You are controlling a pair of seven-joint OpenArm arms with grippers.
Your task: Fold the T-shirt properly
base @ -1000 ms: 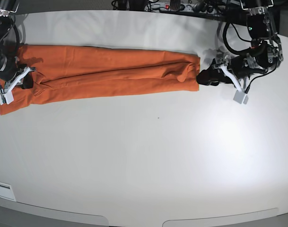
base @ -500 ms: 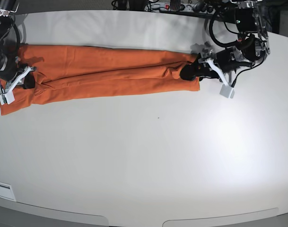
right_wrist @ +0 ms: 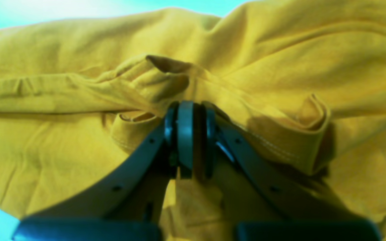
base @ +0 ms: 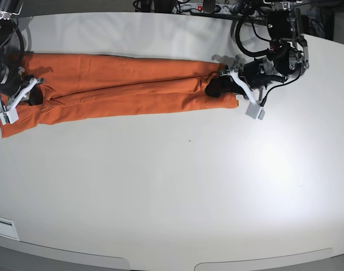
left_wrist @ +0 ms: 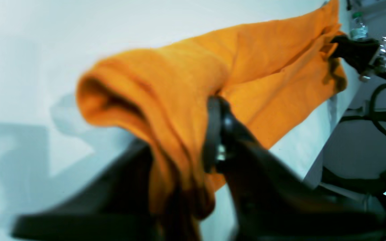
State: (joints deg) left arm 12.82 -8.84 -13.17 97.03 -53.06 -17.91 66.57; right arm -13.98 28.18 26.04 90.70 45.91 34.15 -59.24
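White table (base: 177, 186) holds the T-shirt (base: 121, 90), a long orange band toward twelve o'clock. Left gripper (base: 217, 87) clenches its three-o'clock end; right gripper (base: 31, 97) clamps the nine-o'clock end.

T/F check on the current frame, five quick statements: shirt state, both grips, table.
1. The T-shirt lies as a long narrow strip across the table. True.
2. The left gripper has its jaws closed on the shirt's end. True; fabric is bunched between them in the left wrist view.
3. The right gripper hovers open above bare table. False; its jaws are shut on orange fabric.
4. The shirt is already folded into a compact square. False; it is only folded lengthwise.
5. Both arms hold the same end of the shirt. False; they are at opposite ends.
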